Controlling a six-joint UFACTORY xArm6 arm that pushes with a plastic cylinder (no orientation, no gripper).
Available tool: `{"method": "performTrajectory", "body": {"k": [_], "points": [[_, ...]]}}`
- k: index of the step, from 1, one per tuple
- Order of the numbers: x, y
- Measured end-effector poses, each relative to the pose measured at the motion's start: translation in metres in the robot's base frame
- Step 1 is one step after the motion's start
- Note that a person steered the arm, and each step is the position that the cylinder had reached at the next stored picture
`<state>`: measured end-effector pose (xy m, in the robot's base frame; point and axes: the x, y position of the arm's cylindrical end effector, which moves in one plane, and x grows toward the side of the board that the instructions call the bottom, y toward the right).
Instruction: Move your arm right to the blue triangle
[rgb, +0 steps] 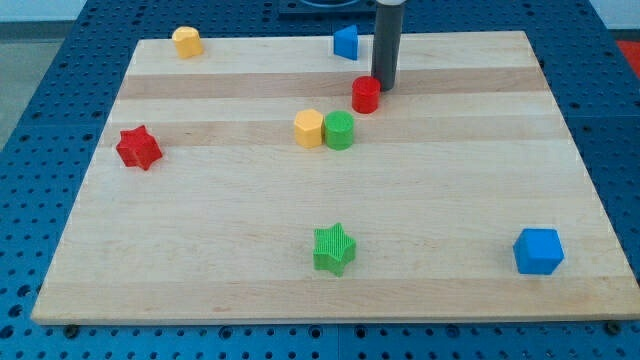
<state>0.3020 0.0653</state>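
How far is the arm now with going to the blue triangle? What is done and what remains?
Done: my tip is already in the top part of the board, near the blue triangle. In hand: the tip stands right beside the red cylinder, lower than the triangle and to its right in the view, with a gap between them. Left: close that gap, so the tip stops just right of the triangle.

my tip (385, 87) sits just right of the red cylinder (366, 95) – blue triangle (346, 42) up-left, yellow hexagon (309, 129) and green cylinder (339, 131) touching below on the tabletop (450, 200).
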Motion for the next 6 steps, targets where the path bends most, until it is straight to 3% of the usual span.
{"method": "performTrajectory", "body": {"k": [4,6], "points": [[0.029,-0.058],[0.009,-0.034]]}}
